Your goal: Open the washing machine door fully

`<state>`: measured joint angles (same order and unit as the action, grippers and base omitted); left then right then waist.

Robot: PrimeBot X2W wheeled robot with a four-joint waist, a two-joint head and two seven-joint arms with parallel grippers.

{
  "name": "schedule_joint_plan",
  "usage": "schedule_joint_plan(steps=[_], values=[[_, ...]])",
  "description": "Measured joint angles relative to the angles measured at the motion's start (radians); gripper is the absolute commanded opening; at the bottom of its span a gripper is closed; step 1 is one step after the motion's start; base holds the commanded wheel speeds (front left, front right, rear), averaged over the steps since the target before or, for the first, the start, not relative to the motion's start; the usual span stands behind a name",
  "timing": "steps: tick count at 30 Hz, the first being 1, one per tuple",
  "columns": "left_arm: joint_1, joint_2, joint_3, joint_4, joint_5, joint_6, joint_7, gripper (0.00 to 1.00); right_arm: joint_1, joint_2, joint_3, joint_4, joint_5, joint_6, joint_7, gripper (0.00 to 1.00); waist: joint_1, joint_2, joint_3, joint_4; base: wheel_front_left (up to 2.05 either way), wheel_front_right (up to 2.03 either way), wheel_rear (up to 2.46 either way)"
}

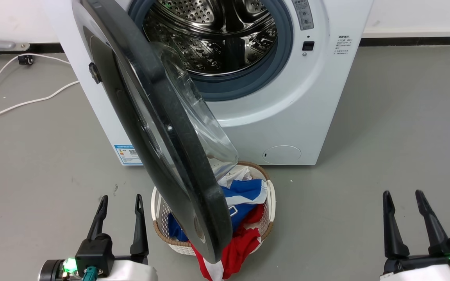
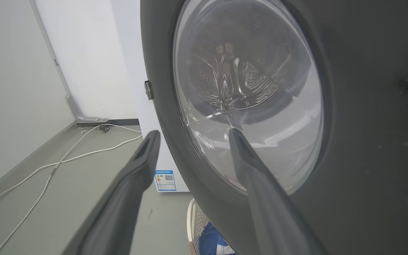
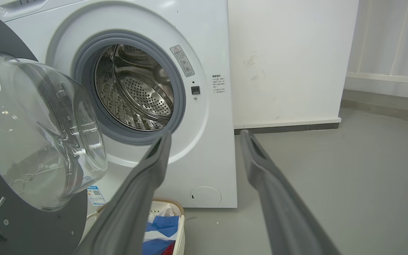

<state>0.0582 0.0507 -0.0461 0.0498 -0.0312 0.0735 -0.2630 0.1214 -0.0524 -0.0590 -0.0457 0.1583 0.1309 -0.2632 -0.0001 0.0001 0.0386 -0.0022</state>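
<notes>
The white washing machine stands ahead with its steel drum exposed. Its washing machine door, a black-rimmed disc with a clear glass bowl, is swung out on its left hinge, roughly edge-on to the head camera. My left gripper is open at the lower left, just left of the door's outer face and touching nothing. In the left wrist view the door is close ahead of the open left gripper. My right gripper is open at the lower right, well clear. The right wrist view shows the door's inner bowl and the machine.
A white laundry basket holding blue, red and white clothes sits on the floor under the door's lower edge. A white cable lies on the grey floor left of the machine. A white wall stands behind.
</notes>
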Motion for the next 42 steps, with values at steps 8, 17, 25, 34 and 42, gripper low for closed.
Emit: schedule_joint_plan(steps=[8,17,25,34,42], values=[[0.000,0.000,0.000,0.006,-0.007,0.006,0.000,1.00,0.025,0.000,0.007,0.020,0.017,0.000,0.000,1.00,0.0000,0.0000,-0.004,0.006,0.00,0.00,0.00],[0.003,0.000,0.008,0.007,-0.019,0.033,0.000,0.26,0.027,0.001,0.012,0.026,0.020,0.000,0.000,1.00,0.0000,0.0000,-0.015,0.008,0.00,0.00,0.00],[-0.012,0.000,0.036,-0.102,-0.016,0.042,0.000,0.00,0.031,0.001,0.010,0.023,0.014,0.000,0.000,1.00,0.0001,0.0000,-0.027,0.012,0.00,0.00,0.00],[-0.082,0.025,0.040,-0.364,0.028,0.035,0.000,0.00,0.033,0.001,0.013,0.019,0.016,0.000,0.000,1.00,0.0001,0.0000,-0.039,0.008,0.00,0.00,0.00],[-0.126,0.030,-0.060,-0.496,0.060,-0.001,0.000,0.00,0.034,0.001,0.013,0.021,0.019,0.000,0.000,1.00,0.0000,0.0000,-0.046,0.005,0.00,0.00,0.00]])
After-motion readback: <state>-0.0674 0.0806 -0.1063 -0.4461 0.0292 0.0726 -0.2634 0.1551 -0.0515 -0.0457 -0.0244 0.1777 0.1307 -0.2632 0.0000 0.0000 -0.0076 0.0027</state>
